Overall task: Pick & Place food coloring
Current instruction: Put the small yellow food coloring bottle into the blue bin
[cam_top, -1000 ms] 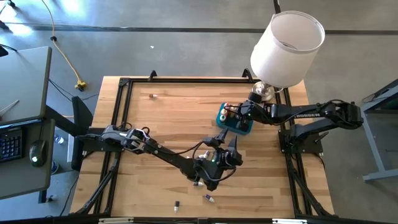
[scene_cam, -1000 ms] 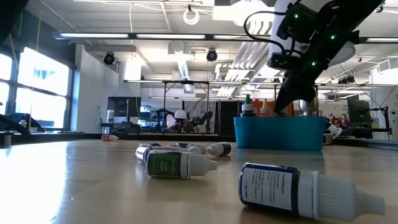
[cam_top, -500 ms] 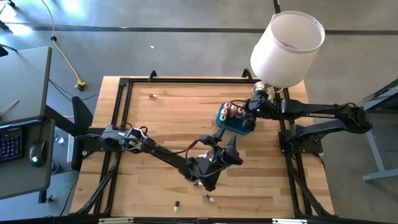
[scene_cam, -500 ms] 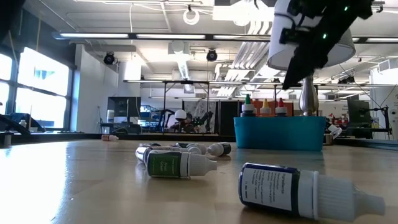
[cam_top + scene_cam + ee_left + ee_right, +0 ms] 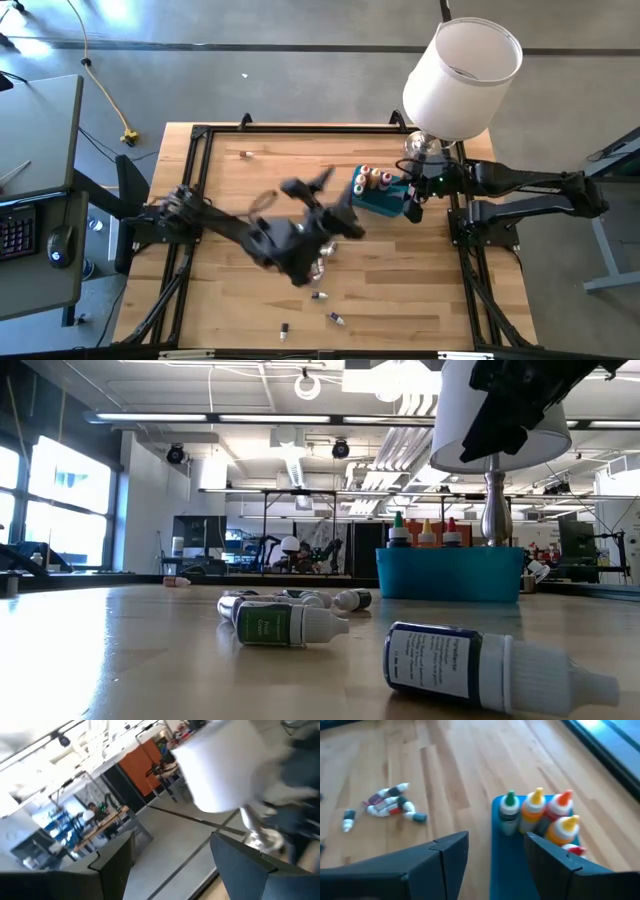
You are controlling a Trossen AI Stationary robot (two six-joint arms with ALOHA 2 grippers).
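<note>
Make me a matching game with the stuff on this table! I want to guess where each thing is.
Things:
1. teal bin
2. green-capped bottle
3. green-label bottle
4. lamp

Places:
A. lying on its side on the wood
B. standing upright in the bin
C. at the table's far right corner
D. on the table, beside the lamp's base

Pairs: 1-D, 2-B, 3-A, 4-C
</note>
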